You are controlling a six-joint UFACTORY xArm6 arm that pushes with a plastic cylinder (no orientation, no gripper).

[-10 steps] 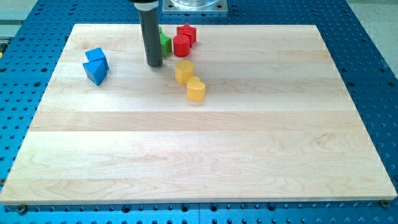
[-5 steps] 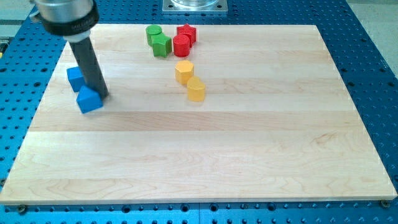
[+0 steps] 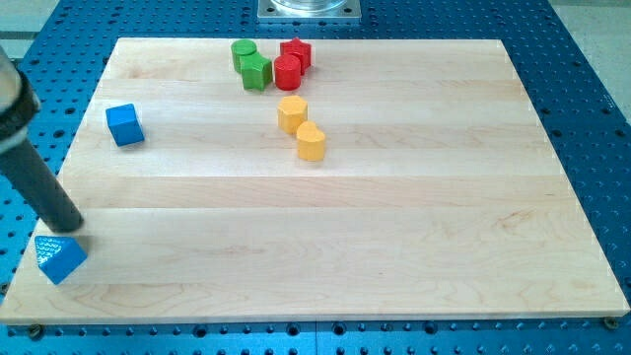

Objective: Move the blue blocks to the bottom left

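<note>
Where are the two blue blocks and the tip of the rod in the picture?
blue cube point(image 3: 124, 125): camera view, middle of its front face.
blue wedge-shaped block point(image 3: 59, 258): camera view, middle of its visible face, at the board's bottom left.
my tip point(image 3: 71, 229): camera view, very end of the rod, just above the wedge-shaped block.

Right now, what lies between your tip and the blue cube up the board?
Nothing: the camera view shows only bare wood between my tip and the blue cube.

Views: one camera only, nothing shared.
Position: raised, at the near edge of the wooden board point(image 3: 325, 247).
Facing: tilted down toward the far edge.
Nearness: whole board fills the frame.
</note>
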